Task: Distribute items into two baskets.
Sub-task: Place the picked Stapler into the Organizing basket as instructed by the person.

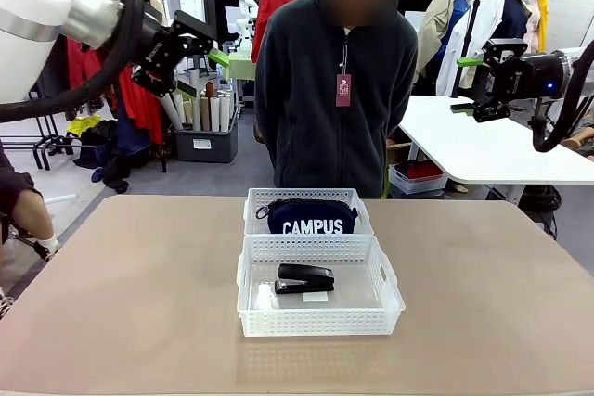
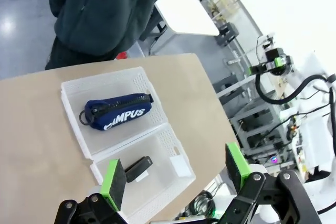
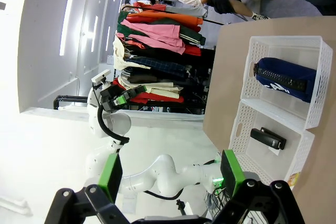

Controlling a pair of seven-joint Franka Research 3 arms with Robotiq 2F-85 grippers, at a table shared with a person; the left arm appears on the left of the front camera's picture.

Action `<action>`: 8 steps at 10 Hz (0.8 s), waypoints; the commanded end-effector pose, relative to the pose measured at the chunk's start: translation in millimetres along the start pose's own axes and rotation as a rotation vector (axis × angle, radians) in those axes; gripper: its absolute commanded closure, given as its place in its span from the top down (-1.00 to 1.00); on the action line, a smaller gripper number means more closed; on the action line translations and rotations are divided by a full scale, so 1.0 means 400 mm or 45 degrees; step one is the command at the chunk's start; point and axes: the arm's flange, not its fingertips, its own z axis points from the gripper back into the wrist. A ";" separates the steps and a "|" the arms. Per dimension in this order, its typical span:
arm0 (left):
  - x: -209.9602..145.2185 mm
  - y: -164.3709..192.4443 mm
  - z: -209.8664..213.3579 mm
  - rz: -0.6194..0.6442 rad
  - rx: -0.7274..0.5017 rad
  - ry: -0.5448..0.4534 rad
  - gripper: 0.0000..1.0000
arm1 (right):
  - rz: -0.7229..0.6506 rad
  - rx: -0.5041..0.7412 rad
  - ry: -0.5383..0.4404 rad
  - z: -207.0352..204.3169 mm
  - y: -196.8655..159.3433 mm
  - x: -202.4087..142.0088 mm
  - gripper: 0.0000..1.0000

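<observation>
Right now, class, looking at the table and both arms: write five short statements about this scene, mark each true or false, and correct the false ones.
1. The navy pouch lies in the far basket. True.
2. The stapler shares a basket with the pouch. False: it lies alone in the near basket.
3. The left pincer is open and holds nothing. True.
4. The right pincer grips the stapler. False: it is open and empty, raised off the table.
5. The two baskets touch, end to end. True.

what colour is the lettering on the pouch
White, on the navy blue pouch; clearest in the front view.
</observation>
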 end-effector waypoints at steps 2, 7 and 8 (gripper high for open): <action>-0.001 0.066 0.017 0.117 -0.159 -0.069 1.00 | 0.001 0.002 -0.003 0.000 0.005 -0.001 1.00; 0.010 0.043 0.023 0.097 -0.081 -0.046 1.00 | 0.001 0.002 -0.003 0.000 0.005 -0.001 1.00; 0.010 0.043 0.023 0.097 -0.081 -0.046 1.00 | 0.001 0.002 -0.003 0.000 0.005 -0.001 1.00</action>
